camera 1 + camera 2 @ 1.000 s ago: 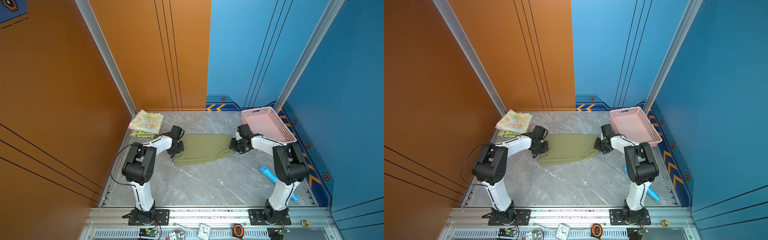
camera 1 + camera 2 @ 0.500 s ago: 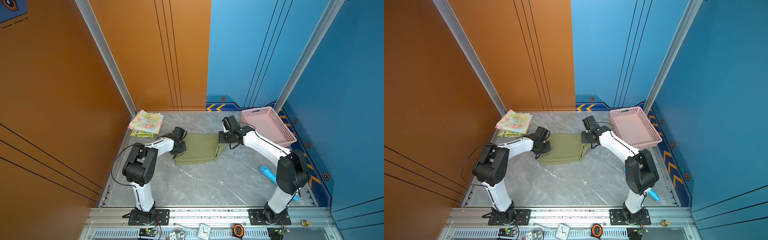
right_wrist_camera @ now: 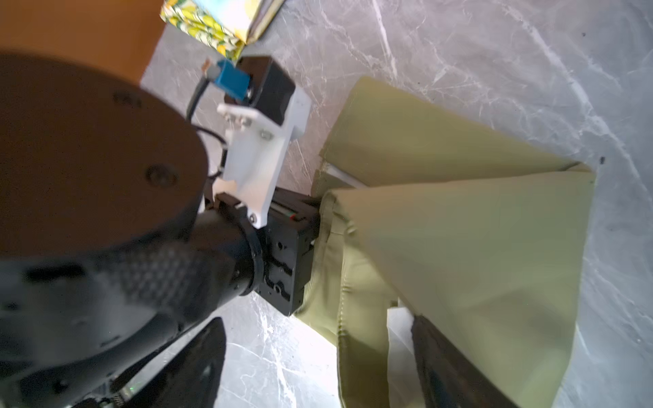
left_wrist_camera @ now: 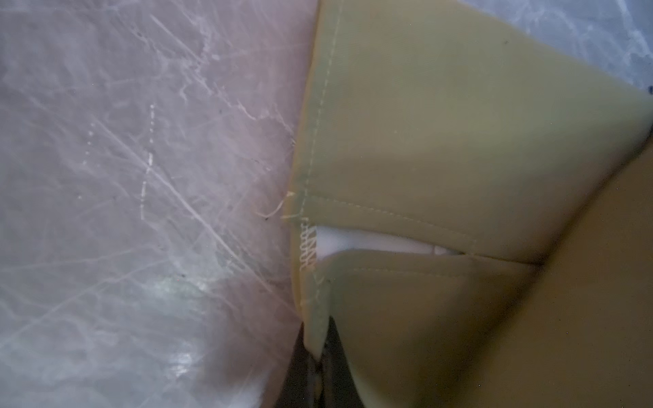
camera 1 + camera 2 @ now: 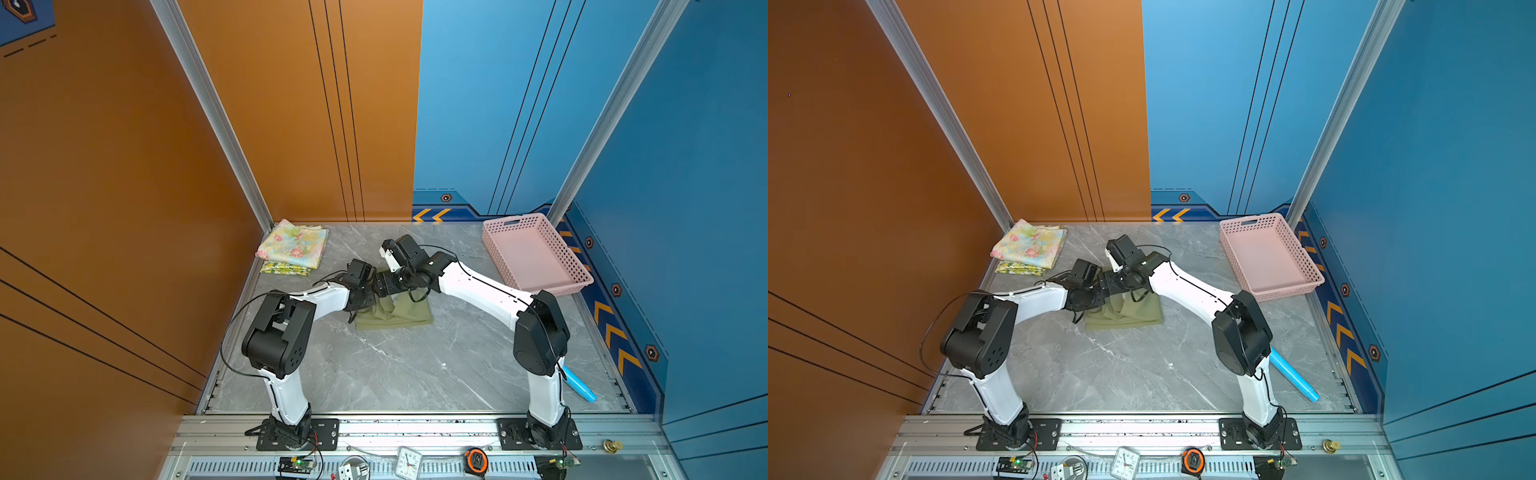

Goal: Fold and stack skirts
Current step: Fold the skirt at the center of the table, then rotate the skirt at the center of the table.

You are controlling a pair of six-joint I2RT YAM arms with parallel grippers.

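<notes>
**Mid-table, the olive skirt lies doubled over**

At the middle of the grey table, the skirt's left edge is bunched and lifted. The left gripper is clamped on a stitched hem there. The right gripper hangs close beside it, jaws spread wide, with a fold of cloth loose between them. In the far left corner, the flowered skirt sits folded on the lemon skirt. A pink basket stands far right, and a blue tube lies near the right arm's base.

Olive green skirt doubled over, rumpled, centre, folded floral skirt atop lemon-print skirt, far left corner
</notes>
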